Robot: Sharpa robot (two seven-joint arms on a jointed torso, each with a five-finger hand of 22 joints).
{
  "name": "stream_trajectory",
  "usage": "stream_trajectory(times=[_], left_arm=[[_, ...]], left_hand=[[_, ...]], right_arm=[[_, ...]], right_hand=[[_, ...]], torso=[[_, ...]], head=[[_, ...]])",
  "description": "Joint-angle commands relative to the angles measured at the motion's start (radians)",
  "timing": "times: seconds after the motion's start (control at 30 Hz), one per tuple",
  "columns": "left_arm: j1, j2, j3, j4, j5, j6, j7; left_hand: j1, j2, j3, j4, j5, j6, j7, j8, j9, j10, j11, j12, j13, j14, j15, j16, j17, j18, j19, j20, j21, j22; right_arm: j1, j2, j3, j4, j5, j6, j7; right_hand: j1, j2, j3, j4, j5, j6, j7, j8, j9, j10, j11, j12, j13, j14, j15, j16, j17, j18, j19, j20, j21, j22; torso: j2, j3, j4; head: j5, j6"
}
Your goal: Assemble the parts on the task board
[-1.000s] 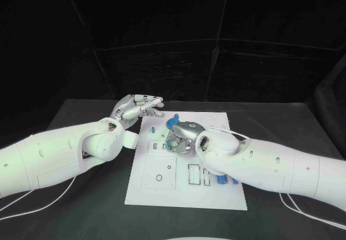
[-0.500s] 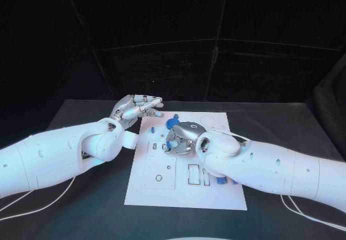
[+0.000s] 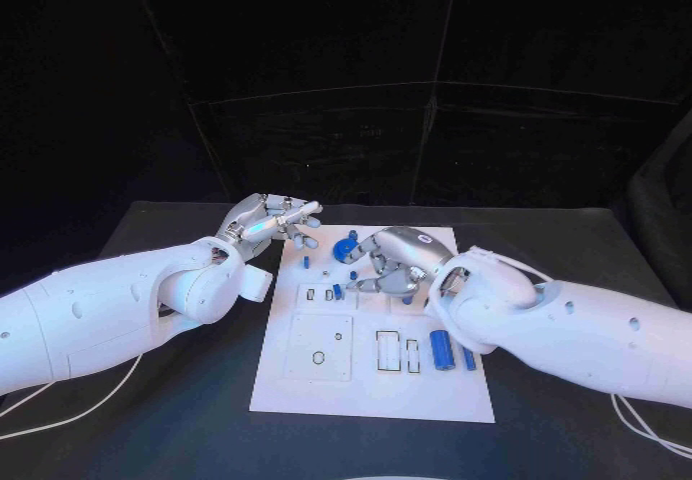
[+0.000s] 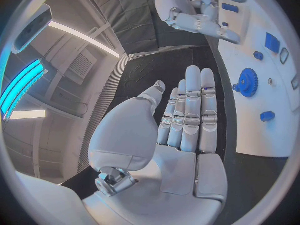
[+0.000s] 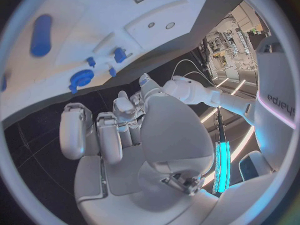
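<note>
The white task board (image 3: 433,395) lies in the middle of the black table. A blue gear (image 3: 346,250) stands near its far edge, also seen as the gear (image 4: 248,82) and the gear (image 5: 81,78). Small blue pegs (image 3: 336,291) stand left of centre. Blue cylinders (image 3: 440,347) lie on the board's right side. My right hand (image 3: 387,262) hovers over the far middle of the board, fingers bent down and apart, holding nothing (image 5: 125,135). My left hand (image 3: 274,220) hangs off the board's far left corner, its fingers (image 4: 190,110) straight and together, with nothing in it.
Black table (image 3: 173,400) surrounds the board, with dark curtains behind. Both white forearms lie low along the board's left and right sides. Rectangular and round recesses (image 3: 320,345) mark the board's near half.
My right hand has risen and shifted slightly to the right, staying over the middle of the board. The left hand has barely shifted.
</note>
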Motion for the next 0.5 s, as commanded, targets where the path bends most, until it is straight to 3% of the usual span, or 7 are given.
stream_trajectory(times=[0.03,0.07,0.13,0.23,0.27,0.3,0.5], left_arm=[[0.006,-0.007,0.001,0.000,-0.202,0.069,-0.193],[0.009,-0.008,0.001,-0.001,-0.244,0.082,-0.233],[0.014,-0.012,0.001,-0.002,-0.345,0.118,-0.340],[0.023,-0.012,0.001,-0.002,-0.453,0.173,-0.488],[0.028,-0.011,0.001,-0.002,-0.486,0.191,-0.538],[0.036,-0.008,0.001,-0.002,-0.533,0.217,-0.604],[0.073,0.026,0.001,-0.020,-0.706,0.325,-0.790]], left_hand=[[-0.031,0.004,-0.015,0.020,0.005,0.016,-0.008,0.006,0.004,0.041,-0.012,0.037,0.030,0.069,-0.019,0.391,0.372,0.006,0.058,-0.024,0.063,0.035],[-0.037,0.010,-0.017,0.026,0.002,0.014,-0.008,0.006,0.005,0.042,-0.011,0.044,0.036,0.074,-0.020,0.450,0.431,0.005,0.065,-0.026,0.074,0.041],[-0.045,0.017,-0.040,0.030,-0.004,-0.008,-0.007,0.013,0.014,0.018,-0.014,0.113,0.106,0.067,-0.021,0.677,0.657,-0.005,0.088,-0.036,0.166,0.108],[-0.100,0.025,-0.105,0.076,0.004,-0.018,-0.017,0.058,0.040,-0.020,-0.019,0.262,0.232,0.089,-0.024,0.861,0.847,-0.037,0.135,-0.043,0.426,0.404],[-0.124,0.032,-0.121,0.096,0.002,-0.017,-0.020,0.071,0.047,-0.028,-0.018,0.300,0.262,0.098,-0.028,0.892,0.881,-0.043,0.146,-0.047,0.479,0.469],[-0.131,0.045,-0.161,0.117,0.000,-0.035,-0.024,0.123,0.076,-0.096,-0.029,0.443,0.384,0.112,-0.032,0.943,0.938,-0.055,0.157,-0.051,0.601,0.610],[-0.147,0.080,-0.236,0.168,-0.004,-0.051,-0.047,0.242,0.152,-0.128,-0.046,0.688,0.599,0.143,-0.054,1.007,1.015,-0.088,0.206,-0.054,0.795,0.866]], right_arm=[[0.032,-0.053,0.006,0.031,0.237,0.079,0.189],[0.042,-0.071,0.007,0.038,0.267,0.095,0.198],[0.065,-0.113,0.009,0.053,0.325,0.125,0.211],[0.088,-0.165,0.010,0.065,0.385,0.142,0.218],[0.095,-0.181,0.011,0.067,0.404,0.144,0.219],[0.102,-0.201,0.011,0.066,0.425,0.145,0.218],[0.116,-0.245,0.011,0.050,0.464,0.139,0.210]], right_hand=[[0.033,0.018,0.004,-0.013,0.008,0.006,0.000,0.006,0.000,-0.013,-0.003,-0.018,-0.016,0.104,0.005,0.003,0.263,0.008,-0.007,0.003,-0.007,-0.010],[0.037,0.018,0.002,-0.014,0.008,0.006,0.000,0.006,0.000,-0.015,-0.003,-0.022,-0.019,0.104,0.005,0.003,0.263,0.008,-0.008,0.003,-0.008,-0.012],[0.041,0.019,0.001,-0.016,0.009,0.006,-0.001,0.006,0.000,-0.018,-0.003,-0.028,-0.025,0.104,0.005,0.003,0.263,0.010,-0.013,0.003,-0.012,-0.019],[0.043,0.020,0.000,-0.016,0.010,0.006,-0.001,0.007,0.000,-0.018,-0.003,-0.029,-0.026,0.104,0.005,0.003,0.263,0.010,-0.014,0.003,-0.013,-0.021],[0.043,0.022,-0.001,-0.015,0.011,0.007,-0.001,0.007,0.000,-0.018,-0.003,-0.030,-0.026,0.104,0.005,0.003,0.263,0.010,-0.014,0.003,-0.013,-0.021],[0.044,0.022,-0.001,-0.015,0.012,0.008,-0.001,0.007,0.000,-0.018,-0.004,-0.030,-0.027,0.104,0.005,0.003,0.263,0.010,-0.014,0.003,-0.013,-0.021],[0.045,0.025,-0.003,-0.013,0.016,0.012,-0.002,0.010,0.001,-0.017,-0.004,-0.031,-0.028,0.104,0.005,0.003,0.263,0.011,-0.015,0.003,-0.014,-0.023]], torso=[[-0.009,-0.0003,-0.0033],[-0.011,0.0002,-0.0041],[-0.016,0.0016,-0.0072],[-0.022,0.0034,-0.0087],[-0.026,0.0041,-0.0093],[-0.029,0.0053,-0.0099],[-0.038,0.0091,-0.0115]], head=[[0.005,-0.003],[0.005,-0.003],[0.007,-0.003],[0.009,-0.002],[0.010,-0.002],[0.011,-0.002],[0.018,-0.007]])
